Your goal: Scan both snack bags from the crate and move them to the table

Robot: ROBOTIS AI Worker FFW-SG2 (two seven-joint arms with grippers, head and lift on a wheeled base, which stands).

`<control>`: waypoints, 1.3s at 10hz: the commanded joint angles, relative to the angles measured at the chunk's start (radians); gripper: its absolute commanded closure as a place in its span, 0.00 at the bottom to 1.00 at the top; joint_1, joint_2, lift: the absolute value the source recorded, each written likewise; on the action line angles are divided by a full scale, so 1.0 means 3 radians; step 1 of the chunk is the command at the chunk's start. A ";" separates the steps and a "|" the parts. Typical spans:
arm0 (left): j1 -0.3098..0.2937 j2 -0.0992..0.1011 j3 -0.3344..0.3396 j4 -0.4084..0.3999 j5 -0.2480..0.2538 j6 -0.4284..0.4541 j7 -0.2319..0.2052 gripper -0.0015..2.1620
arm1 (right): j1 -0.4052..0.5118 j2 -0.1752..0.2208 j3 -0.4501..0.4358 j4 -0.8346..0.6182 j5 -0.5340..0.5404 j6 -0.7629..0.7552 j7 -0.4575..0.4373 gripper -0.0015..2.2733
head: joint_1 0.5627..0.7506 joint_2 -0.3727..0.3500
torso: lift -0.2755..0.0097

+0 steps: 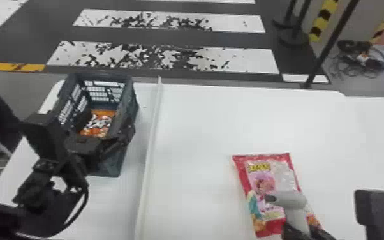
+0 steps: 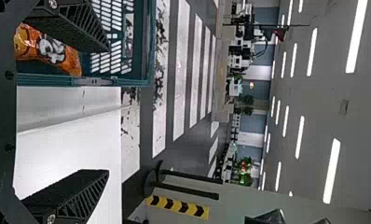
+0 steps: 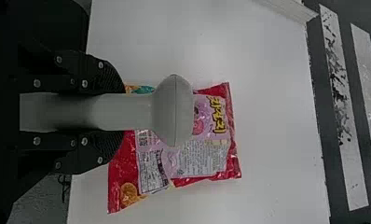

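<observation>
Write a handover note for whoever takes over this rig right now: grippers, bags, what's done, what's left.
Left gripper: open, at the crate, holding nothing.
Right gripper: shut on the grey scanner, which is over the red snack bag.
Bags: the red one lies flat on the table; the orange one is inside the crate.
Done: red bag is out of the crate and on the table. Whether it has been scanned can't be told from here.
Left: confirm or make the red bag's scan, then take out the orange bag, scan it and leave it on the table.
</observation>
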 commanded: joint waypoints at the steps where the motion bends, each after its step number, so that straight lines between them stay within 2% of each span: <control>1: 0.0018 0.0004 0.0013 -0.0013 0.0005 0.0001 -0.0004 0.03 | -0.0086 -0.0045 0.0238 0.0077 0.0259 -0.0026 -0.0057 0.99 | 0.70 0.54 | 0.66; 4: 0.0023 0.0020 0.0023 -0.0018 0.0015 -0.0009 -0.0009 0.03 | -0.0219 -0.0081 0.0422 0.0338 0.0489 -0.0098 -0.0128 0.99 | 0.70 0.56 | 0.66; 9: 0.0049 0.0025 0.0064 -0.0018 0.0040 -0.0019 -0.0020 0.03 | -0.0301 -0.0153 0.0565 0.0645 0.0571 -0.0139 -0.0184 0.99 | 0.70 0.58 | 0.66; 11: 0.0054 0.0025 0.0064 -0.0033 0.0040 -0.0019 -0.0020 0.03 | -0.0306 -0.0153 0.0570 0.0583 0.0561 -0.0139 -0.0190 0.99 | 0.70 0.59 | 0.66; 13: 0.0069 0.0025 0.0069 -0.0069 0.0040 -0.0009 -0.0020 0.03 | -0.0306 -0.0153 0.0401 0.0358 0.0468 -0.0088 -0.0190 0.99 | 0.70 0.58 | 0.66</control>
